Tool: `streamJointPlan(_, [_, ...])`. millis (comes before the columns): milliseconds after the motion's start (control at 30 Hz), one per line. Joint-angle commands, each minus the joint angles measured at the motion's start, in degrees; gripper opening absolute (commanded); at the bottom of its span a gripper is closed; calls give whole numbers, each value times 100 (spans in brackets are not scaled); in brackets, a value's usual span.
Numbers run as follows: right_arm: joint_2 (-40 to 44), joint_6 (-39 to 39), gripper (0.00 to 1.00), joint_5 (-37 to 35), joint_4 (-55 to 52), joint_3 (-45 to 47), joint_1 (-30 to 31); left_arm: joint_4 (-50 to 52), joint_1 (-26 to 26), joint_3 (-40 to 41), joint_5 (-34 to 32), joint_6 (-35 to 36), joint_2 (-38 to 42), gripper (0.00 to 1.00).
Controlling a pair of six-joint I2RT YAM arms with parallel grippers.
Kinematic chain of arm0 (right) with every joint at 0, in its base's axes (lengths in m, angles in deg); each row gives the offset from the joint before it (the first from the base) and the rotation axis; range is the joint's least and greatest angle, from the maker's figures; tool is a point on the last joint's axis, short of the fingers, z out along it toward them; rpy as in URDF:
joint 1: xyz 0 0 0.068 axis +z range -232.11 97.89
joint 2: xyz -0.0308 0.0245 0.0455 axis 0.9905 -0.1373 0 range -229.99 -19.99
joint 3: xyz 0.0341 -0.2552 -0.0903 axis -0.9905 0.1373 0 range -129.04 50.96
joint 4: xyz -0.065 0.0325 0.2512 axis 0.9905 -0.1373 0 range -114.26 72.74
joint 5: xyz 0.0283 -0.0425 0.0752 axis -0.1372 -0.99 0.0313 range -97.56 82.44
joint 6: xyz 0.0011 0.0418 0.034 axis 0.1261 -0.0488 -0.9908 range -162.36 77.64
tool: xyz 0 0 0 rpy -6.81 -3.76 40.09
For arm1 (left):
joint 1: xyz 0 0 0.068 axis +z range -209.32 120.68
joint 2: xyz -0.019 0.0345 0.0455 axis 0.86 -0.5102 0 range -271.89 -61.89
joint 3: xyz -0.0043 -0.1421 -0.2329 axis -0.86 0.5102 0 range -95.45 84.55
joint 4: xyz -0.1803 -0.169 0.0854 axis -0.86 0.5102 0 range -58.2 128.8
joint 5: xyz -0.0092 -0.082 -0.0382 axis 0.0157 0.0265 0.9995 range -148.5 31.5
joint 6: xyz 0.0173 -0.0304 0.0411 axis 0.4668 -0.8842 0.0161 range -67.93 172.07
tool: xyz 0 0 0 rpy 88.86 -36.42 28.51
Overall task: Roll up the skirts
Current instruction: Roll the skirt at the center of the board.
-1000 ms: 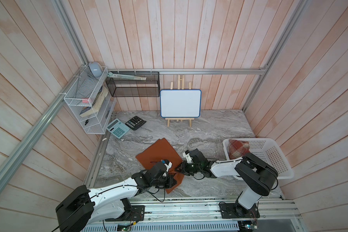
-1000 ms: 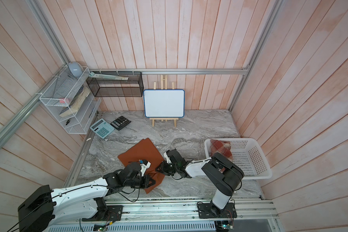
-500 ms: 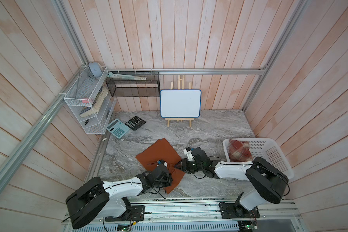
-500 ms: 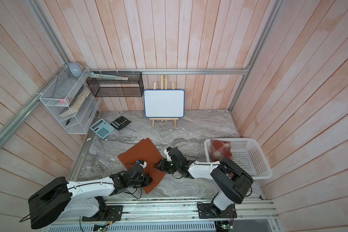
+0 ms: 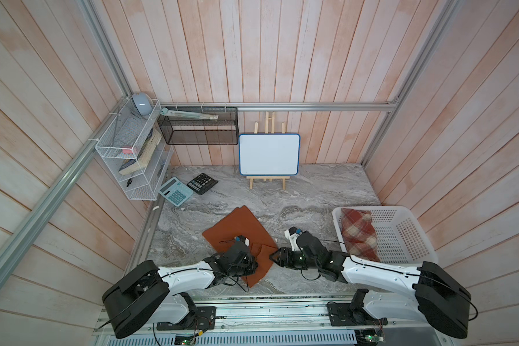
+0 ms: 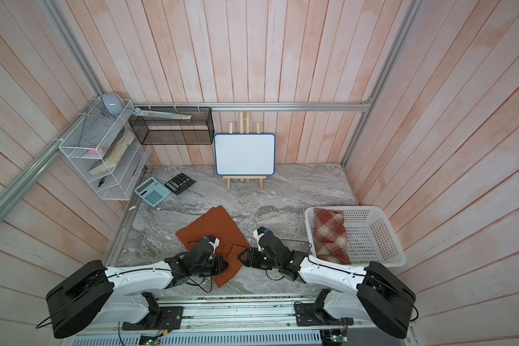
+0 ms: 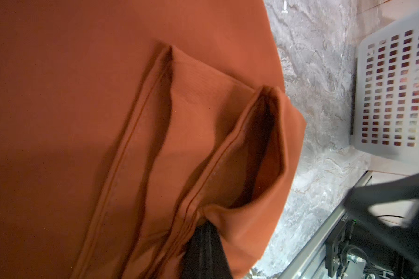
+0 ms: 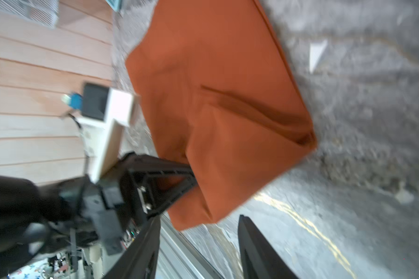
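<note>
left wrist view shows my left gripper (image 7: 203,238) clamped on the orange skirt's (image 7: 82,120) folded hem on the table (image 7: 312,72). my right gripper (image 8: 198,219) gapes empty beside that skirt. plaid skirt (image 5: 358,233) sits bundled in the basket (image 5: 408,236).

Teal calculator (image 5: 176,191), black calculator (image 5: 202,183), whiteboard (image 5: 268,154), white basket (image 5: 381,208)

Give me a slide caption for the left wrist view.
Left gripper shut on a folded edge of the rust-orange cloth skirt, white lattice basket beyond.
</note>
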Motion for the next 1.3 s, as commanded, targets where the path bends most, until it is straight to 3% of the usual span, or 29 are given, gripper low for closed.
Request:
streamJointPlan(0, [-166,-298,58,-265,343,117,153,161,36,51,-8,171,-195,0])
streamJointPlan(467, [-1604,-982,52,-182,2252,503,259,201,159,110,25,255,-111,0])
streamJointPlan(633, [-1878,-989,30,33,2638,454,277,-40,302,171,284,193,-99,0])
streamJointPlan(833, [-1573,-835,4,-187,2619,524,281,-388,432,125,661,138,-45,0])
streamJointPlan(867, [-1505,-795,0,-257,2526,496,277,-383,441,65,692,131,8,2])
streamJointPlan(933, [-1335,-701,0,-484,2280,440,268,-175,469,-147,697,193,217,19])
streamJointPlan(1133, [-1300,-565,0,-546,2108,310,165,851,609,-891,396,619,867,34])
streamJointPlan(1267, [-1269,-652,0,-413,1943,359,67,1263,1109,-946,198,925,989,34])
